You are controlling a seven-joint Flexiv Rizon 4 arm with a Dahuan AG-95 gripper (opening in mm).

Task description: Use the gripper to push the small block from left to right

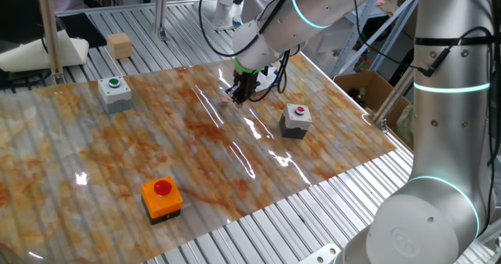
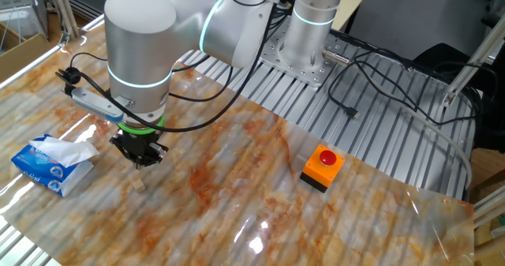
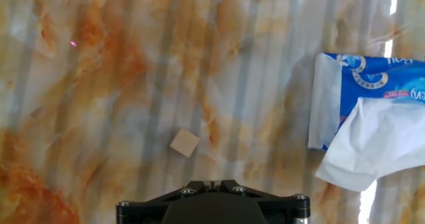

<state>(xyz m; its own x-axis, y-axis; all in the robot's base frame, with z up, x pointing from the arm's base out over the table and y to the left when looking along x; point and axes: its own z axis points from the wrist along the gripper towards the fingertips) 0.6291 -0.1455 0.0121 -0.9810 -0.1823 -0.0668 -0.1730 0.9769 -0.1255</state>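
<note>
Clenched and pointing straight down, your pincer (image 2: 139,160) hangs low over the marbled bench (image 2: 237,203) just beside the small block (image 3: 184,143), which lies free on the sheet, so the approach looks done and the sideways push comes next.

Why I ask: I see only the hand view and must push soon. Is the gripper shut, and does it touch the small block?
Observer: Shut. The gripper hangs close to the small block, with a gap between them.
Operator: Any obstacles outside my picture?
Observer: A grey box with a red button stands to one side of the gripper, apart from it.
Operator: Others?
Observer: An orange button box sits near the sheet's edge, far from the gripper.
</note>
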